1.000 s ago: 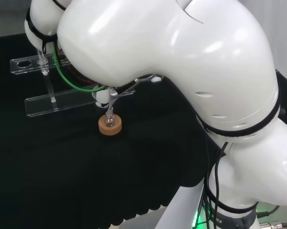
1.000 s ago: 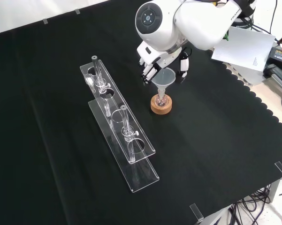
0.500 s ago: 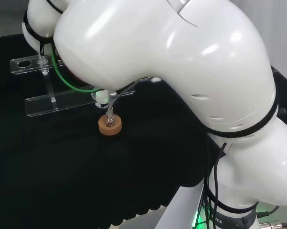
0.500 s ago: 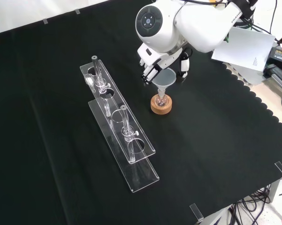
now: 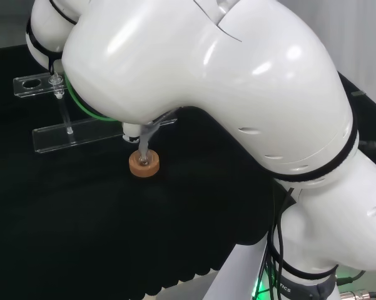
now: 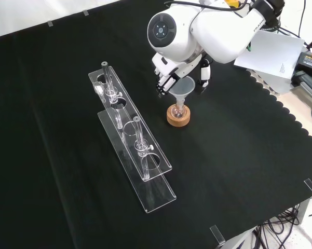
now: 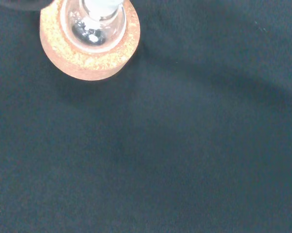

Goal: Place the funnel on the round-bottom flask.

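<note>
A small round-bottom flask (image 6: 178, 109) sits upright in a cork ring (image 6: 178, 118) near the middle of the cloth. A clear funnel (image 6: 182, 87) stands with its stem down in the flask's neck. The hand (image 6: 168, 77) hovers just behind the funnel's cone, fingers (image 6: 162, 84) on one side and thumb (image 6: 204, 78) on the other, relaxed, with a gap at the thumb side. In the head view the cork ring (image 5: 144, 164) and the funnel's stem (image 5: 146, 139) show under the big white link. The wrist view looks down on the cork ring (image 7: 90, 46) and the flask (image 7: 93, 26).
A long clear two-tier rack (image 6: 131, 140) with upright tubes lies left of the flask in the front view; it is farther off in the head view, rack (image 5: 69, 128). A white sheet (image 6: 272, 54) and cables lie past the cloth's scalloped right edge.
The arm's big link and the hand have drifted slightly down and left in the front view. Funnel, flask and cork ring have stayed where they were.
</note>
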Available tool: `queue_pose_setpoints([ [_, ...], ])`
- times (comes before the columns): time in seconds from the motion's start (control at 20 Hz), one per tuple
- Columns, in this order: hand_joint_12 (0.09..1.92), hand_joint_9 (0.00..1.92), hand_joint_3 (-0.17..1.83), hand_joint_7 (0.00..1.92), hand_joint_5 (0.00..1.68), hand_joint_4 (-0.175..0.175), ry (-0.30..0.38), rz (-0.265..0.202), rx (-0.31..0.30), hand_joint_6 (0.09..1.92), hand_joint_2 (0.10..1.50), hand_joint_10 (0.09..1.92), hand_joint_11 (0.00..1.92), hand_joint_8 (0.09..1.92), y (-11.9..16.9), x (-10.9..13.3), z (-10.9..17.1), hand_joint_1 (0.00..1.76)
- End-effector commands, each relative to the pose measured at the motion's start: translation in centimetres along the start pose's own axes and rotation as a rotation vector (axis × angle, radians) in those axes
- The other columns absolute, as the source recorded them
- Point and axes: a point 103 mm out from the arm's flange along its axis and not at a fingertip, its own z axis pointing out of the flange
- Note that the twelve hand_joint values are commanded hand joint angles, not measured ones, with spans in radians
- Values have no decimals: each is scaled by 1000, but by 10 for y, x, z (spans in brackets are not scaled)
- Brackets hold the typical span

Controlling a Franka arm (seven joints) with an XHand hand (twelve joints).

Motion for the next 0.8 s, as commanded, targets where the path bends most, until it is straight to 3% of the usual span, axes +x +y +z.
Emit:
queue_pose_setpoints([
  [0.05,1343,617,486,201,312,-48,-5,-7,3,115,654,599,505,705,-1,0,0,630],
  [0.45,1370,505,440,84,268,-44,-2,-12,-25,87,657,630,444,682,-5,0,-6,598],
  [0.8,1463,205,330,0,195,-37,26,-29,-95,87,670,753,255,525,-16,-5,-21,498],
])
